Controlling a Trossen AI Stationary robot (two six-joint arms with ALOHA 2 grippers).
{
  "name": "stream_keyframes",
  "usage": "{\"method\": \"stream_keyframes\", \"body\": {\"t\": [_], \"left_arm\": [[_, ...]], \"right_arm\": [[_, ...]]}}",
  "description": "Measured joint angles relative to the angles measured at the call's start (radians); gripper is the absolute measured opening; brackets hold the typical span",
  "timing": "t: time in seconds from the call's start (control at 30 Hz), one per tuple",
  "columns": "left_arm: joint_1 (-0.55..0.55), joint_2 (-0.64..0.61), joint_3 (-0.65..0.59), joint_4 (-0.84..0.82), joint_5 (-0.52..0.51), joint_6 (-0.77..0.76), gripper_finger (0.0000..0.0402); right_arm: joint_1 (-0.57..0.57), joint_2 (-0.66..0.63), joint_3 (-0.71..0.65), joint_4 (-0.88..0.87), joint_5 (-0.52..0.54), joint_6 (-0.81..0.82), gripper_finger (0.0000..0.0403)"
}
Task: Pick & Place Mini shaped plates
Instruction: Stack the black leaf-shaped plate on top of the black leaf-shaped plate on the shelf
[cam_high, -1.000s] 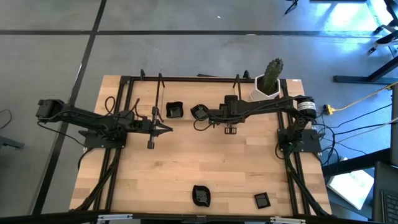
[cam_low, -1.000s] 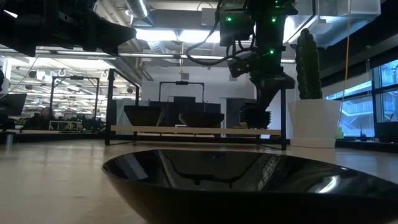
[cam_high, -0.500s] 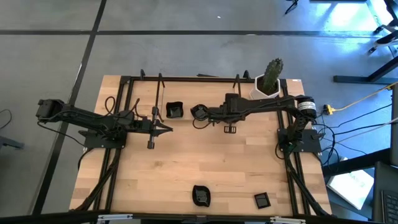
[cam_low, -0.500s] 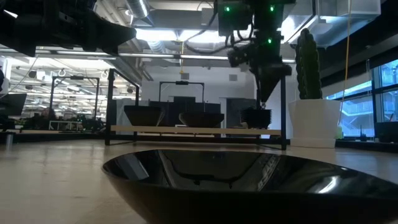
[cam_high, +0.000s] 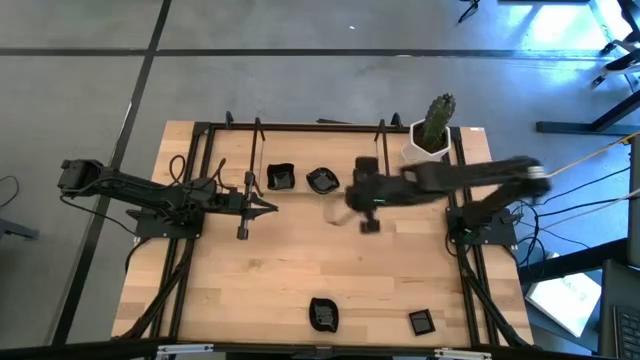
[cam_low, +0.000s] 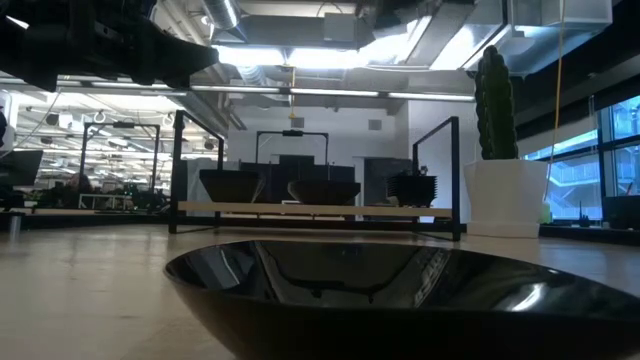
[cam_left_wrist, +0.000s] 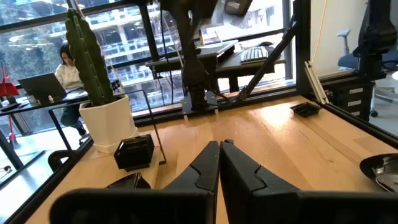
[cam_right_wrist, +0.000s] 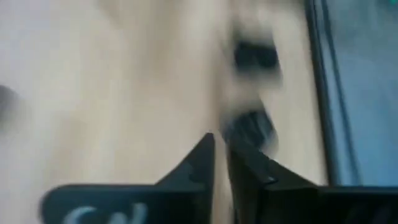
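Wooden table (cam_high: 300, 260): small glossy black plates (cam_high: 323, 313), wavy-edged, scattered.

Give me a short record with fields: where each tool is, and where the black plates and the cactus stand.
Left tool: shut, empty, over the left half of the table.
Right tool: over the table's middle, near the back plates; no plate seen in it.
Back plates: squarish plate, rounded plate and small square plate, side by side.
Front plates: leaf-like plate and small square plate, near the front edge.
Cactus pot: back right corner.
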Motion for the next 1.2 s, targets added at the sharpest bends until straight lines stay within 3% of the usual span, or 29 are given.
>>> {"method": "stream_keyframes", "body": {"t": [0.1,0.23,0.4,0.57,0.87,1.2], "left_arm": [[0.0,0.0,0.0,0.0,0.0,0.0,0.0007],[0.0,0.0,0.0,0.0,0.0,0.0,0.001],[0.0,0.0,0.0,0.0,0.0,0.0,0.0008],[0.0,0.0,0.0,0.0,0.0,0.001,0.0004],[0.0,0.0,0.0,-0.009,0.0,-0.024,0.0006],[0.0,0.0,0.0,-0.09,-0.021,-0.043,0.0005]], "right_arm": [[0.043,-0.203,-0.149,0.258,-0.152,-0.047,0.0008],[0.051,-0.472,-0.38,0.47,-0.335,-0.013,0.0015],[0.049,-0.771,-0.682,0.577,-0.371,0.047,0.0011],[0.054,-0.979,-0.96,0.87,-0.384,0.06,0.0004],[0.058,-1.092,-1.273,1.185,-0.427,-0.006,0.0003],[0.057,-1.207,-1.335,1.202,-0.491,-0.043,0.0005]]}}
